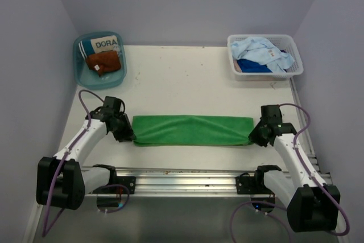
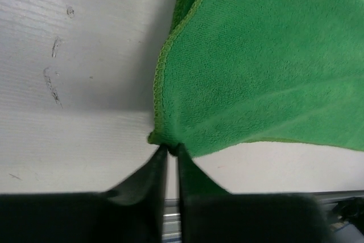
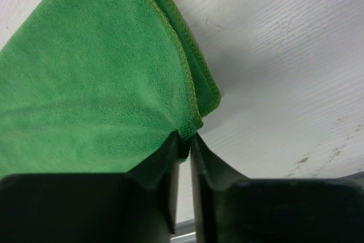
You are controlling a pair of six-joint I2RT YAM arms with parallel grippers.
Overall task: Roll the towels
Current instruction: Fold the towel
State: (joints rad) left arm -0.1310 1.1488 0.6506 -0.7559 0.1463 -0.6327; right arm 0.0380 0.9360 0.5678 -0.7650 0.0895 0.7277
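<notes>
The green towel [image 1: 192,130], folded to a long strip, lies across the table [image 1: 187,78] between my two arms. My left pincer [image 2: 169,149] pinches a corner at its left end, jaws almost together. My right pincer [image 3: 185,140] pinches a right-end corner likewise. Both corners sit slightly raised.
</notes>
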